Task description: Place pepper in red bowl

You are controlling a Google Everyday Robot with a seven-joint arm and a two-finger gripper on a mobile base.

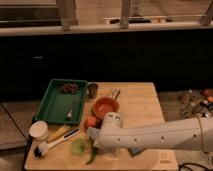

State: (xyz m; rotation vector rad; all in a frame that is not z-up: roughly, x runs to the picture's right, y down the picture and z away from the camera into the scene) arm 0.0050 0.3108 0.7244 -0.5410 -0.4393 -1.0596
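Note:
The red bowl sits near the middle of the wooden table. The pepper, a slim dark green pod, lies on the board at the front, just right of a round pale green disc; its upper end is hidden by my arm. My white arm reaches in from the right, and the gripper is at its left end, low over the pepper's top, just below a round orange fruit.
A green tray with a dark cluster lies at the left. A small metal cup stands behind the bowl. A white cup, a yellow tool and a brush lie at the front left.

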